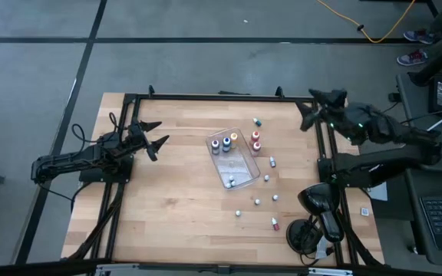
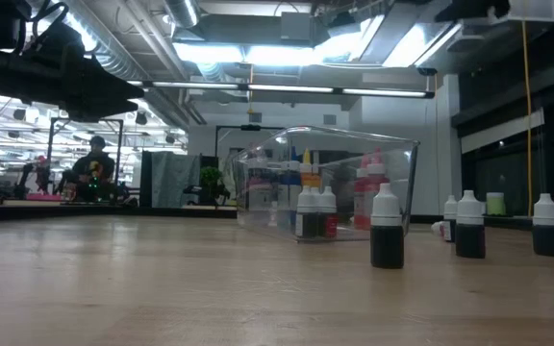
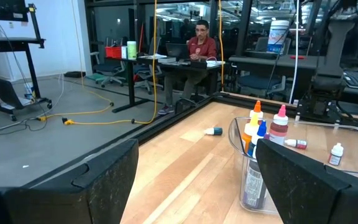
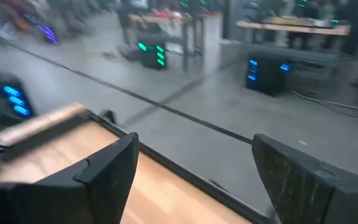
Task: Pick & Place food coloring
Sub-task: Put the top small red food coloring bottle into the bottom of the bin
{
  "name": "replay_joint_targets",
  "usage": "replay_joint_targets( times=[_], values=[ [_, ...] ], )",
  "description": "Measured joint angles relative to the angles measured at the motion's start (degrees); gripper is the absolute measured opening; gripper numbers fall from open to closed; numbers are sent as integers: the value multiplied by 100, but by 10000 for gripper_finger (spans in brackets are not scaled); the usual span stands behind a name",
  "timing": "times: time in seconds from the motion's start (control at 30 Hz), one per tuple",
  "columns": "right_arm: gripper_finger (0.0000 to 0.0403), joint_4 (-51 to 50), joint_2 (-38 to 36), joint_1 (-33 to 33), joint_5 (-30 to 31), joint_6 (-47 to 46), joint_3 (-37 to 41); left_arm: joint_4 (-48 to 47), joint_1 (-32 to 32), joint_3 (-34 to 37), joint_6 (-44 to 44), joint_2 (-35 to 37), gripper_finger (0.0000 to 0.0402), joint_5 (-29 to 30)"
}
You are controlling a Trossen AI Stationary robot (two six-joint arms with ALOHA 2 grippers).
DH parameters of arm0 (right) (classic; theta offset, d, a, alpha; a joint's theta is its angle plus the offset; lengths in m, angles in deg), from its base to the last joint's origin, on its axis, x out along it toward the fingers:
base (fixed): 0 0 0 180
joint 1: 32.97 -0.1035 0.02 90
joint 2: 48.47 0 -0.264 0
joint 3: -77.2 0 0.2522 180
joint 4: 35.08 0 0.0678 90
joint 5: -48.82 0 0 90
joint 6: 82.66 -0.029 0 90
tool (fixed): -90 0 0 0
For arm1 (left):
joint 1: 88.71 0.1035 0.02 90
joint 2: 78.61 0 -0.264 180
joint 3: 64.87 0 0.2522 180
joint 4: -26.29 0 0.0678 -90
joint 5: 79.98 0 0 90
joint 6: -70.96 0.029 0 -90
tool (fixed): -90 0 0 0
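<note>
- High view: right gripper (image 1: 307, 115) at the desk's (image 1: 175, 199) far right corner, fingers spread, empty.
- Food coloring (image 1: 273, 162): loose bottles upright beside the tray (image 1: 240, 170) (right arm nearer).
- Left gripper (image 1: 156, 136) waits, fingers wide, empty.

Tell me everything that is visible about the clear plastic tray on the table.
The clear plastic tray is a rectangular, transparent container with upright walls and rounded corners, open at the top. It rests flat on the wooden table, near its middle, turned at a slant to the table's edges. A few small food coloring bottles stand together inside at its far end, with blue and orange showing; other small ones sit near the opposite end. Other bottles lie outside, apart from it. Neither gripper touches it.
</note>
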Motion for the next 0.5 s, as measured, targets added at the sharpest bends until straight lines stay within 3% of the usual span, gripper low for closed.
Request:
replay_joint_targets(
  times=[0.13, 0.23, 0.37, 0.5],
  values=[
    [315, -751, 790, 580, -103, -32, -835, 0, 0, 0, 0, 0, 320, 0],
    [315, -1573, 1312, 1068, -563, -640, -1424, 0, 0, 0, 0, 0, 320, 0],
    [315, -2975, 1934, 1669, -1888, -1747, -2006, 0, 0, 0, 0, 0, 320, 0],
    [315, -3882, 2373, 1916, -3481, -1963, -2133, 0, 0, 0, 0, 0, 320, 0]
  ],
)
